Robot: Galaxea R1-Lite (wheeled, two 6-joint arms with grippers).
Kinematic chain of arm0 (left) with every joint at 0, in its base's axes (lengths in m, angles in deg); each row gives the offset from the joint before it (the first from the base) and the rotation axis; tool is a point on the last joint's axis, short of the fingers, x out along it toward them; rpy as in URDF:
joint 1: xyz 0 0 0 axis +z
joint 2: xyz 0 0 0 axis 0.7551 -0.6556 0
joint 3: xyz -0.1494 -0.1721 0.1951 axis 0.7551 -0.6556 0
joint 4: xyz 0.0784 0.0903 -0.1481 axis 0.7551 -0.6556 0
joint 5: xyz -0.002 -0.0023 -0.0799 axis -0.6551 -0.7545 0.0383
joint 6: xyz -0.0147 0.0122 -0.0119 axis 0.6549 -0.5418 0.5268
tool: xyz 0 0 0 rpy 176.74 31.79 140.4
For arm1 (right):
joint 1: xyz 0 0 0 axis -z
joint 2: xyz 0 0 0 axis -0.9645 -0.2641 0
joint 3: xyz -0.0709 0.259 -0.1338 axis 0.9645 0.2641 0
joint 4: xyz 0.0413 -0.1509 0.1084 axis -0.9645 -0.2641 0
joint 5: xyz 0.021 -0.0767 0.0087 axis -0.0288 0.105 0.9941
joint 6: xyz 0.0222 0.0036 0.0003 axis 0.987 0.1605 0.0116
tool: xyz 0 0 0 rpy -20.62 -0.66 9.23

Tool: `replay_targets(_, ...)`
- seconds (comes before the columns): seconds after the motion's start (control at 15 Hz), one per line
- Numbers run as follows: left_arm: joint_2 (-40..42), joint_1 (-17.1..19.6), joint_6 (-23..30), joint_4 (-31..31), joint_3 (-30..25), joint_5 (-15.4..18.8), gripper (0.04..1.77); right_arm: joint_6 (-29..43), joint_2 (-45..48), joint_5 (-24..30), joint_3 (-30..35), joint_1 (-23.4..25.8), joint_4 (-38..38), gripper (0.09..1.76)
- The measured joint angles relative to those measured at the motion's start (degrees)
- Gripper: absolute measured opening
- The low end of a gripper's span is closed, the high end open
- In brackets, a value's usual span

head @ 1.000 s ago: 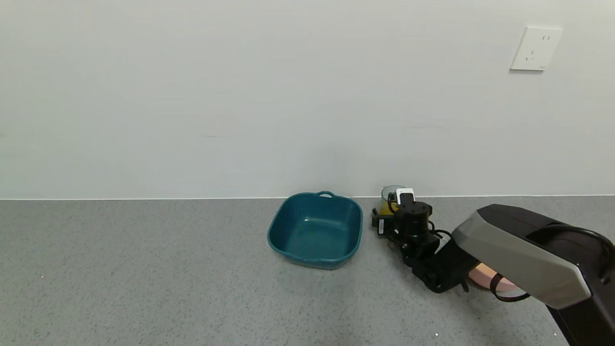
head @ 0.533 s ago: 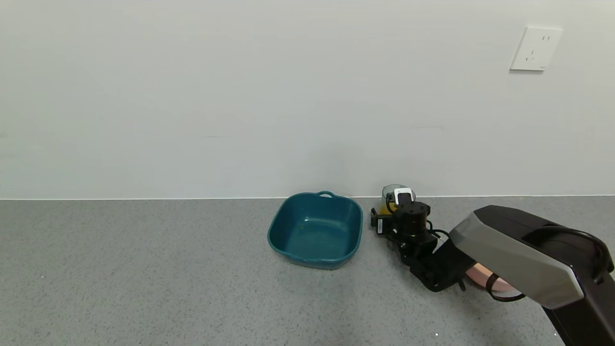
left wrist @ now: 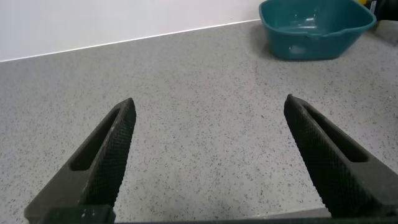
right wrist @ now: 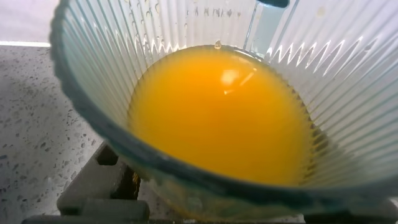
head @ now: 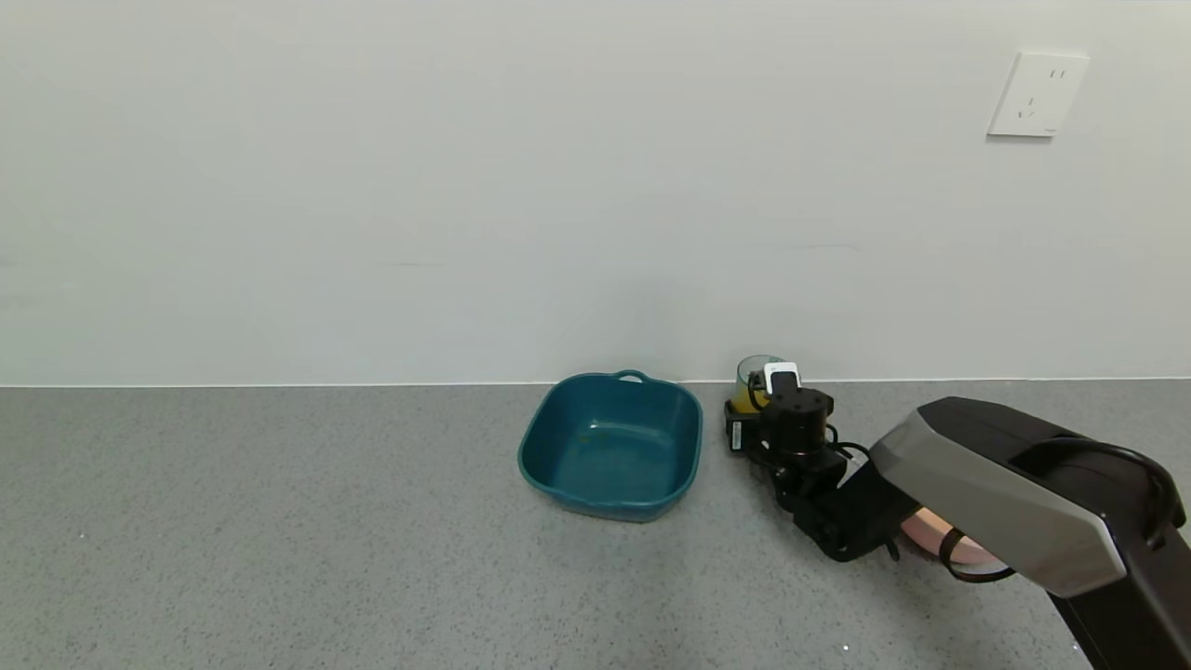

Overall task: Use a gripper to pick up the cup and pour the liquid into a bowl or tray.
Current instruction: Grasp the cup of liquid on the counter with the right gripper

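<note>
The ribbed blue-green cup point(head: 752, 370) stands at the back of the grey counter, just right of the dark teal basin point(head: 605, 451). Orange-yellow liquid point(head: 742, 398) fills its lower part. My right gripper point(head: 750, 411) reaches from the right and is shut round the cup's lower body. In the right wrist view the cup point(right wrist: 93, 124) fills the frame with the liquid point(right wrist: 217, 112) inside, and one finger point(right wrist: 93, 196) shows beside it. My left gripper point(left wrist: 208, 162) is open and empty over bare counter, far from the basin point(left wrist: 317, 28).
A round pink bowl point(head: 930, 538) lies mostly hidden under my right forearm. The white wall runs close behind the cup and the basin, with a socket point(head: 1037, 93) high on the right. Bare counter stretches to the left and front.
My right gripper and the cup have stayed almost where they were. The basin has not moved.
</note>
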Motion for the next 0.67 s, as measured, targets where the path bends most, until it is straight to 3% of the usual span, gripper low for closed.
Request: replay_targets(0.67, 0.0, 0.0, 0.0, 0.0, 0.0, 0.0, 1.72, 0.0, 0.2, 0.0, 0.1, 0.0, -0.1, 1.37)
